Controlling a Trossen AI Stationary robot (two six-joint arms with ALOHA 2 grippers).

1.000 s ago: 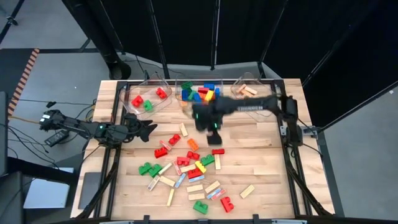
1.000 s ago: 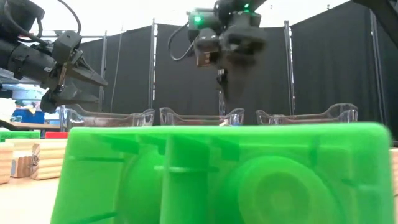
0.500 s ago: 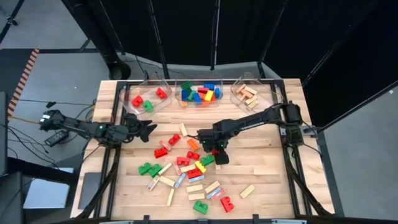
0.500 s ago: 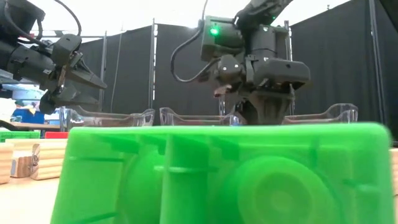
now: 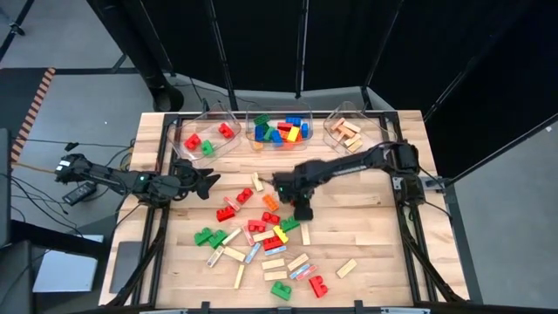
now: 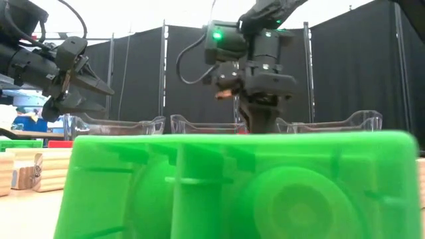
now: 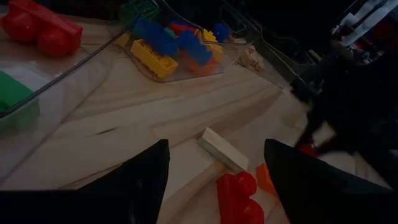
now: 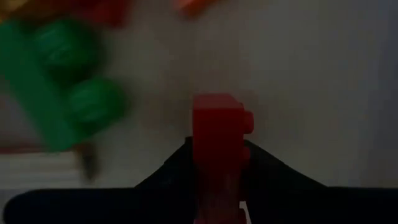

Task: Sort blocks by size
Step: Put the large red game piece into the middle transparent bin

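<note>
Over the scattered pile mid-table, right gripper clamped on a small red studded plastic brick, left gripper parted, hovering near the wooden table's left edge.

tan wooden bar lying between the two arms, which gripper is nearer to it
Right. The right gripper sits just past the tan wooden bar, amid the loose blocks; the left gripper waits slightly farther off on its other side.

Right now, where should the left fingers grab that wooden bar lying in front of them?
Grip the wooden bar at its middle, across its narrow width, coming straight down with the open left gripper. It lies flat with both long sides bare, but a two-stud red block crowds one end. The right gripper holds a red brick.
</note>
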